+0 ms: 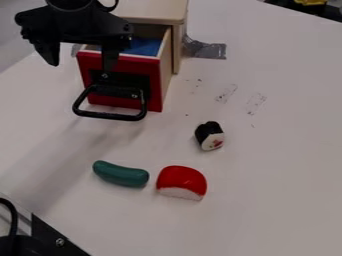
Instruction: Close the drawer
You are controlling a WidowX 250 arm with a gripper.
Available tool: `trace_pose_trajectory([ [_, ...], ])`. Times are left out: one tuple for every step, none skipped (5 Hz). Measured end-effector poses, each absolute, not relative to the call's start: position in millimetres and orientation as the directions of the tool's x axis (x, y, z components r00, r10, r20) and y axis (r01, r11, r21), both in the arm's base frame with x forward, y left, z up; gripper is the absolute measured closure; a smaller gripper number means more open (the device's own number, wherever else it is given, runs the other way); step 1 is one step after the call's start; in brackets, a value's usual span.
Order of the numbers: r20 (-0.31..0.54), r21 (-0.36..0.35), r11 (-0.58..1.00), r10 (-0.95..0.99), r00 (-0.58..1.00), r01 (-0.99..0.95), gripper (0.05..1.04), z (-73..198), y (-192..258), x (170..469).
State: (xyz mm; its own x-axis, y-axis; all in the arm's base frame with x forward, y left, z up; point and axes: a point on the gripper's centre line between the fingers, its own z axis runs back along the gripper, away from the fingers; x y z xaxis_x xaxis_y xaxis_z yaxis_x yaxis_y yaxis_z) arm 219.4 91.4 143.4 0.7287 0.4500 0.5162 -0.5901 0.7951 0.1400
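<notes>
From where I stand I count three toy foods: one green pickle-shaped piece (120, 174), one red-and-white piece (182, 181) and one black-and-white roll (210, 136). There's one wooden cabinet (150, 9), with one drawer (155, 101) and one black handle (110, 116). I make out one blue thing (143, 46) in there, perhaps a cloth, though it's hard to see. Then one grey strip (212, 51) and one gripper (81, 67).

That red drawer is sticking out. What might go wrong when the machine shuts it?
The spread fingers hang toward one side of the drawer, so an off-centre push might make it bind. They might also catch on the protruding handle. The blue thing inside might snag if it sits high.
</notes>
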Motion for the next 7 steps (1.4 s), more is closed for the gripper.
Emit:
trace_pose_trajectory([
  [0.505,0.146,0.795,0.451,0.736,-0.588,0.084,139.6,91.1,217.6],
  [0.494,0.184,0.752,0.486,0.721,-0.633,0.084,124.4,99.6,221.8],
  [0.489,0.211,0.731,0.495,0.718,-0.649,0.084,115.1,104.6,224.4],
  [0.439,0.249,0.726,0.506,0.743,-0.641,0.084,102.8,106.1,226.0],
  [0.346,0.316,0.739,0.494,0.797,-0.595,0.084,97.5,106.7,225.9],
  [0.234,0.384,0.764,0.464,0.855,-0.519,0.084,97.0,107.1,218.1],
  [0.175,0.399,0.784,0.444,0.879,-0.476,0.084,96.5,104.6,212.0],
])
